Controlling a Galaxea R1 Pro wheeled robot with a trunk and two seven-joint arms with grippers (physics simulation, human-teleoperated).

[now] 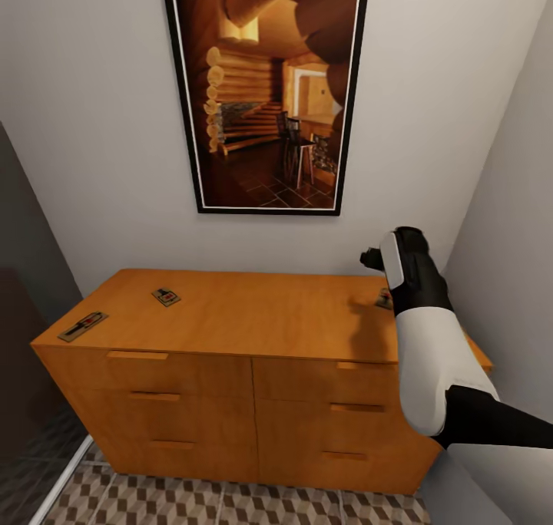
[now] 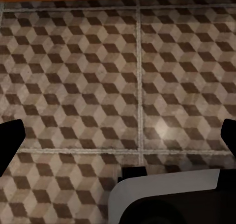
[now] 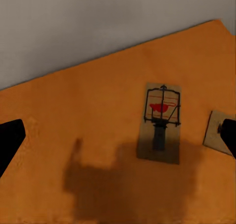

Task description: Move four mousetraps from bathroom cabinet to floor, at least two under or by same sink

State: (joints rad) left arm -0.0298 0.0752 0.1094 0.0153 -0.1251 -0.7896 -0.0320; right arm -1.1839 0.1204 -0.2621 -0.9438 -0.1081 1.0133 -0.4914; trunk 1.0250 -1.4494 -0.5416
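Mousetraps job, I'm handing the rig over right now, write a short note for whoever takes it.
Right gripper: open, empty, hovering over the cabinet top above a mousetrap; another mousetrap lies beside it, partly hidden by a fingertip.
Left gripper: open, empty, pointing down at the bathroom floor.
Other traps: two on the left part of the cabinet top, one near the left edge, one further back.
Done: nothing visibly placed on the floor yet.
Left: pick up all four, set them on the tiled floor, at least two under or beside the sink.
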